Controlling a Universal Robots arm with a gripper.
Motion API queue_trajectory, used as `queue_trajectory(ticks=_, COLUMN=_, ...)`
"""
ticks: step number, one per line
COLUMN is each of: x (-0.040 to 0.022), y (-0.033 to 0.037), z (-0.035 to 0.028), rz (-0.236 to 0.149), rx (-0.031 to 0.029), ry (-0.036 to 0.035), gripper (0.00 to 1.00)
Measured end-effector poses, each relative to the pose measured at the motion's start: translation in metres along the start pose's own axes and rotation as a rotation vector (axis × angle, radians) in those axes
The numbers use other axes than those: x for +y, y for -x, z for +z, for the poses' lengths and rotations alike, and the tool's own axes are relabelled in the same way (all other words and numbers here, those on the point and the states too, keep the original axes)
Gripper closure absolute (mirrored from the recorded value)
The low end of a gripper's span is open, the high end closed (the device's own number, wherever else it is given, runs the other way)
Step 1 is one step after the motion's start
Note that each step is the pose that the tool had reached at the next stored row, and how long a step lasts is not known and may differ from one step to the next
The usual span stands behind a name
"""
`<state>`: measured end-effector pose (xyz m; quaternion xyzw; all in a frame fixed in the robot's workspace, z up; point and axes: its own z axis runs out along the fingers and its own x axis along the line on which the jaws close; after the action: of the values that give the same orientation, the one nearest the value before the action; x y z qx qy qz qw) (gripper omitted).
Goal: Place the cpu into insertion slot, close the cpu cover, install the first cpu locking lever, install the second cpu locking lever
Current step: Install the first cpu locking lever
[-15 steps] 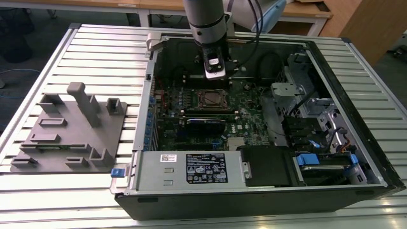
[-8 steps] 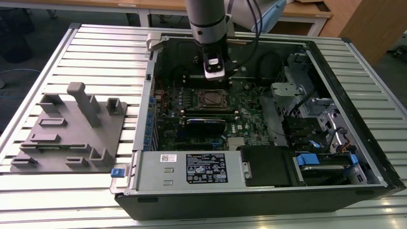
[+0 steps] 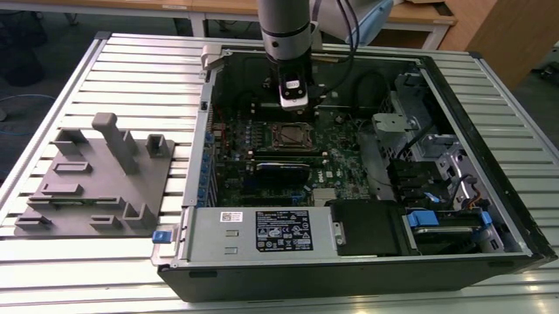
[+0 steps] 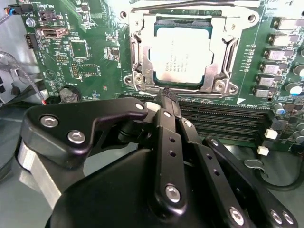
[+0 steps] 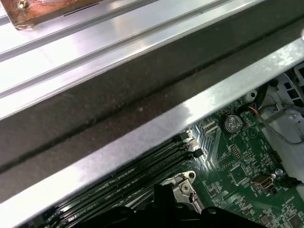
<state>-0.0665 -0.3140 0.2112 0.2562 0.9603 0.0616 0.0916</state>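
Note:
The cpu (image 4: 183,54) lies flat in the insertion slot (image 3: 292,136) on the green motherboard, its dull silver top showing. The cpu cover (image 4: 221,45), a silver frame, lies down around it. A thin metal lever rod (image 4: 190,5) runs along the socket's far edge. My gripper (image 4: 167,93) hangs just above the socket's near edge, next to the memory slots, black fingers (image 4: 164,137) pressed together with nothing visible between them. In the exterior view the gripper (image 3: 296,112) stands upright inside the open case, just behind the socket. A socket corner (image 5: 183,186) shows in the first wrist view.
The open computer case (image 3: 489,216) lies on a slatted metal table. A grey power supply box (image 3: 262,232) sits at the front, drive cages (image 3: 419,144) on the exterior view's right. A grey fixture (image 3: 96,183) stands left of the case. Memory slots (image 4: 223,118) and the case wall (image 5: 142,95) are close by.

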Motion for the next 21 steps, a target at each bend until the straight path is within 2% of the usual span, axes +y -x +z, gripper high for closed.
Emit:
queue_trajectory(ticks=5, x=-0.0009, y=0.0006, z=0.0, rz=0.0, rx=0.0001, ry=-0.0007, gripper=0.89)
queue_trajectory(ticks=14, x=-0.0115, y=0.0067, z=-0.0009, rz=-0.003, rx=0.0002, ry=-0.0007, gripper=0.89)
queue_trajectory(ticks=19, x=-0.0117, y=0.0068, z=-0.0009, rz=-0.003, rx=0.0, ry=-0.0011, gripper=0.89)
queue_trajectory(ticks=21, x=-0.0117, y=0.0068, z=-0.0007, rz=-0.003, rx=0.0049, ry=-0.008, gripper=0.89)
